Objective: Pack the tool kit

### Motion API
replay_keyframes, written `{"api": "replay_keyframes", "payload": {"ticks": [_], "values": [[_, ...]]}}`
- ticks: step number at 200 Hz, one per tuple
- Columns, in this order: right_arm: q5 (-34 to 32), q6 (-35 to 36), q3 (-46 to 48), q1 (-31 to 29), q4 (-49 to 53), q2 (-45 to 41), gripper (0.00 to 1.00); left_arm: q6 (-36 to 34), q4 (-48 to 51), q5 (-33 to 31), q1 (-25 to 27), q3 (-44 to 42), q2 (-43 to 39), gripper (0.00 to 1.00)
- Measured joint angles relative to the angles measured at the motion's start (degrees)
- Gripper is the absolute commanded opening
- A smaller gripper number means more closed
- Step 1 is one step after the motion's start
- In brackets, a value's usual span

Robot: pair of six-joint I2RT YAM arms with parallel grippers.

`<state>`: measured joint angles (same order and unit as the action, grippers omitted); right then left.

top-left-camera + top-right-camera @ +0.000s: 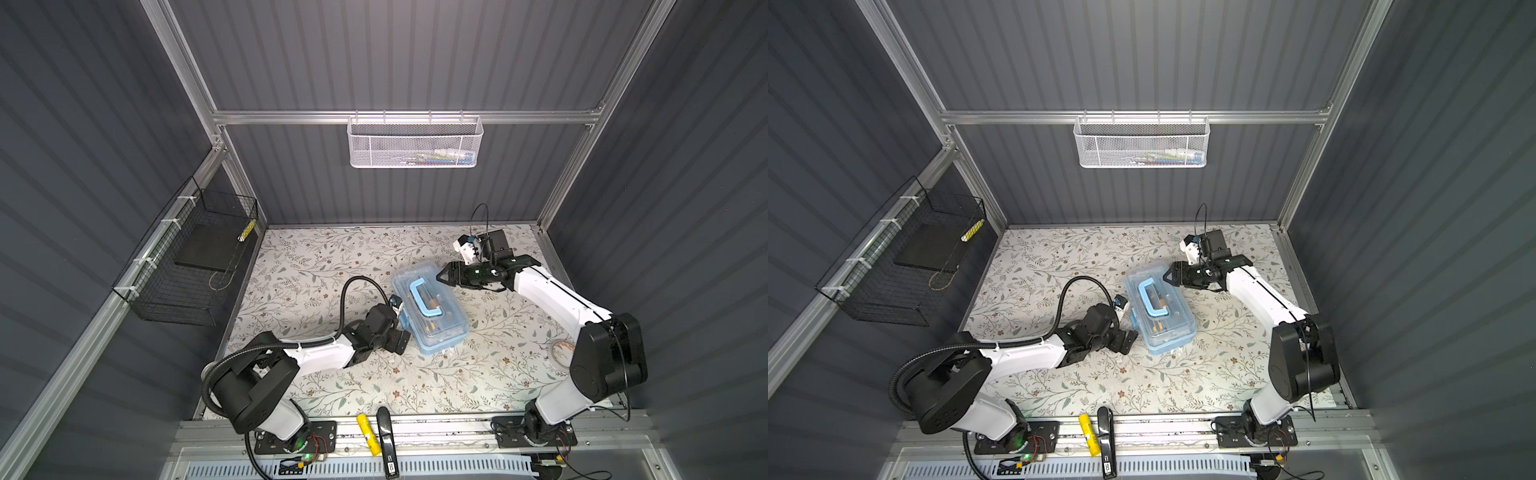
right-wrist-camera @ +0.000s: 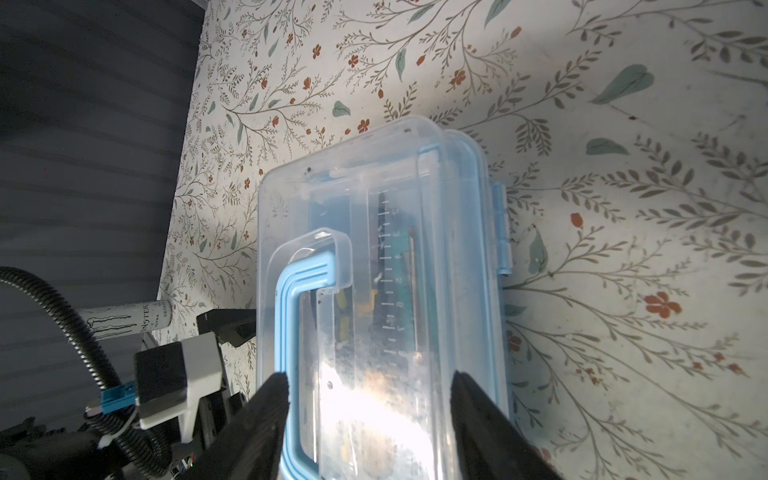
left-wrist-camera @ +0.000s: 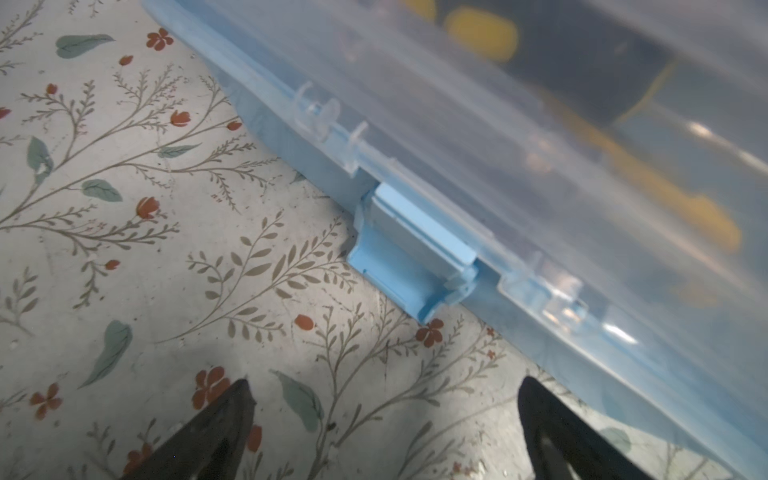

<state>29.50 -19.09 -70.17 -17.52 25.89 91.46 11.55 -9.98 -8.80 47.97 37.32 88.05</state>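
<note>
Left end effector (image 3: 386, 384): fingers spread wide with nothing between them. It sits low over the desk (image 1: 332, 374), just off the case (image 1: 446, 328) at the case's 8 o'clock. The blue latch (image 3: 411, 257) is dead ahead of it, close but untouched.

Right end effector (image 2: 370, 376): fingers apart over the clear lid (image 2: 386, 174) at the case's 1 o'clock end. One finger is by the folded blue handle (image 2: 291, 299). I can't tell whether they bear on the lid.

Case: mid-desk, lid down, yellow-and-black tools showing through it.

My read: the packing looks done and closing up is in hand. The latch flap seems to stand out, unsnapped. Next I'd press it home with the left while the right steadies the lid.

Left arm: reaches in low from its base at the desk's 7 o'clock, wrist bent toward the case. Right arm: stretches from its base at 5 o'clock, forearm running long to the case's far end.
</note>
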Motion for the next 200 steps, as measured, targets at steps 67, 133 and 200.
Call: {"api": "replay_keyframes", "payload": {"ticks": [67, 133, 200], "values": [[0.35, -1.29, 2.49, 0.00, -0.79, -0.87, 0.65, -0.02, -8.66, -1.77, -0.04, -0.11, 6.49, 1.00], [0.68, -2.14, 3.98, 0.13, -2.82, -1.31, 0.65, -0.44, -13.88, -6.71, 0.00, -0.13, 10.01, 1.00], [0.92, -2.84, 5.42, 0.26, -4.33, -1.53, 0.65, 0.35, -14.69, -14.60, 0.70, -1.90, 9.05, 1.00]]}}
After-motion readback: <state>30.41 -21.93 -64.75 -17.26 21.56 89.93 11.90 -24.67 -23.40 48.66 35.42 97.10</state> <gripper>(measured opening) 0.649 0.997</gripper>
